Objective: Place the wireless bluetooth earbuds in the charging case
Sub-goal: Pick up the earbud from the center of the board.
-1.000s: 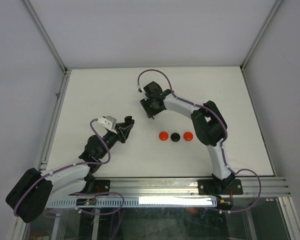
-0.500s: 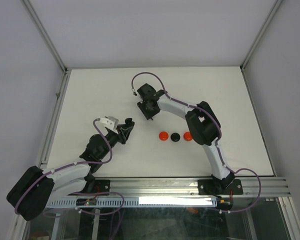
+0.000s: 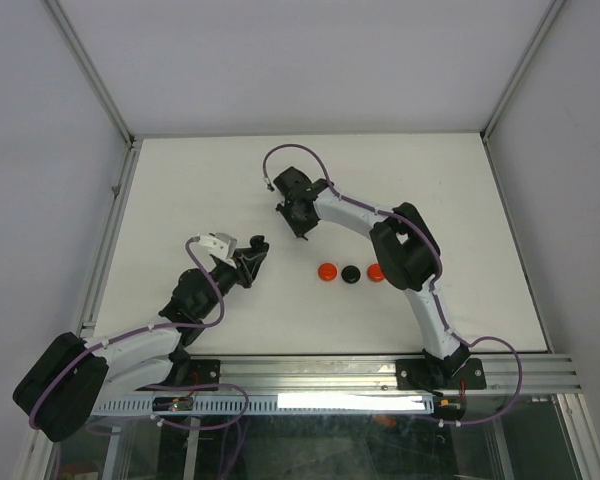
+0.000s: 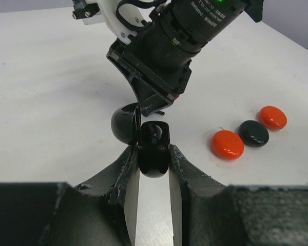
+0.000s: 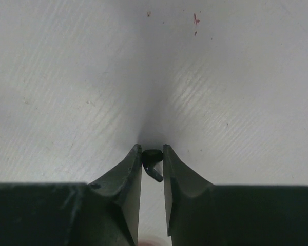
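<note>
The earbud pick-up is judged to be in hand. A black earbud [image 5: 153, 164], small and comma-shaped, is pinched between the fingertips of the right gripper [image 5: 152, 151], whose jaws are drawn almost together on it. The charging case [image 4: 154, 139], a glossy black shell, is clamped between the fingers of the left gripper [image 4: 153, 149] and is held out over the table [image 3: 200, 180]. A rounded black part directly behind the case is taken to be its opened lid, though this cannot be confirmed. In the left wrist view the right gripper is seen tilted down well beyond the case, its tips down at the table top, clear of the case. In the right wrist view only white table surface is seen beyond the earbud, so the earbud is judged not yet lined up over a socket. No earbud is seen seated in the case, and the other earbuds cannot be made out in any view. Two red discs [image 4: 227, 144] and a black disc [image 4: 253, 133] lie in a row on the table, apart from both grippers. For the next move, a lift of the earbud off the table and over to the case opening is called for, then a slow descent with the case held steady, and release only once the piece is seated.
</note>
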Robot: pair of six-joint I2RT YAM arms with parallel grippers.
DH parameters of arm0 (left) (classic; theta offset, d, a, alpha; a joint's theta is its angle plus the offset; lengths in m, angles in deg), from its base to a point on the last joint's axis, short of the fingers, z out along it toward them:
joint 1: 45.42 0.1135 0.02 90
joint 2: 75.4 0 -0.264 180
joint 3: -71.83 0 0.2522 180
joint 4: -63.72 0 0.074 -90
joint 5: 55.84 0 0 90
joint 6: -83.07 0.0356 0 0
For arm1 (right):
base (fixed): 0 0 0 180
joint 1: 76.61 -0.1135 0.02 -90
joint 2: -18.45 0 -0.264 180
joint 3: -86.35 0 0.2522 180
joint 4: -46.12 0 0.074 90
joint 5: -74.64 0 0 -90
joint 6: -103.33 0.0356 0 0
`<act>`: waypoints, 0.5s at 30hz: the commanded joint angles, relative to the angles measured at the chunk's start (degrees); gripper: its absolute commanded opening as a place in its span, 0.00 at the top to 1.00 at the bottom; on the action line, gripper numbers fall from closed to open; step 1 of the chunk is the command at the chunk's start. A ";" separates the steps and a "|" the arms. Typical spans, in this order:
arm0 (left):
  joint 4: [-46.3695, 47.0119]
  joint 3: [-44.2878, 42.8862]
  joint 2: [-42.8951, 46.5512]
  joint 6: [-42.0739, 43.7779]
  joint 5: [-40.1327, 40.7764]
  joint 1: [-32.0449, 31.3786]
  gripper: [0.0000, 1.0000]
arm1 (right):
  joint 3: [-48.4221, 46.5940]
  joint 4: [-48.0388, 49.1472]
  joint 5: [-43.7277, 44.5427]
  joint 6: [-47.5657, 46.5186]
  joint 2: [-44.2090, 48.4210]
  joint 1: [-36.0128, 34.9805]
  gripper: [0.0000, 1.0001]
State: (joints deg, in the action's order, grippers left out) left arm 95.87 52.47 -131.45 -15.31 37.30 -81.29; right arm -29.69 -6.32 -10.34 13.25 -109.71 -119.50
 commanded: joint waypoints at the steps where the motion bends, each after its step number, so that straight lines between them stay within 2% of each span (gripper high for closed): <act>1: 5.66 1.11 1.97 0.69 0.40 0.46 1.00 | 3.60 0.92 1.46 0.58 5.53 -1.20 0.81; 15: 17.12 4.48 5.60 0.11 -6.78 0.50 1.00 | 18.87 12.13 2.92 6.79 28.26 -4.61 0.84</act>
State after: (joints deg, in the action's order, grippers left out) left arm 104.63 55.53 -127.38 -15.35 34.48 -81.32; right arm -13.50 -0.83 -9.27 17.30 -90.44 -122.78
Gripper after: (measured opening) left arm 0.257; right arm 0.215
